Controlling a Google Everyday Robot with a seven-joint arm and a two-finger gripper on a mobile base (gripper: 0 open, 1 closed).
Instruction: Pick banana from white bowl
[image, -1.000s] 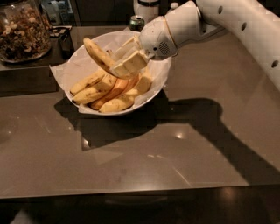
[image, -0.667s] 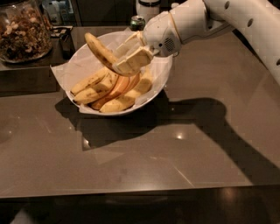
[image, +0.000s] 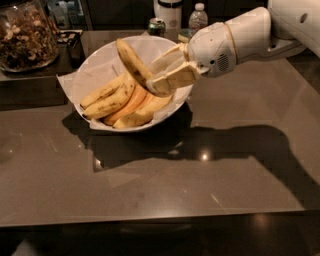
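Observation:
My gripper (image: 159, 74) is shut on the banana (image: 131, 61), a slim, curved, speckled one, and holds it tilted in the air above the white bowl (image: 95, 67). The banana's free end points up and to the left. The bowl is lined with crinkled white paper and holds several plumper bananas (image: 117, 102) lying in its lower half. The white arm comes in from the upper right.
A glass jar of nuts (image: 26, 35) stands at the back left. A green can (image: 156, 26), a white container (image: 169, 11) and a water bottle (image: 198, 18) stand behind the bowl. The dark glossy table (image: 200, 180) stretches toward the front.
The gripper has lifted the banana a little higher and to the right above the bowl. The other bananas have stayed in place.

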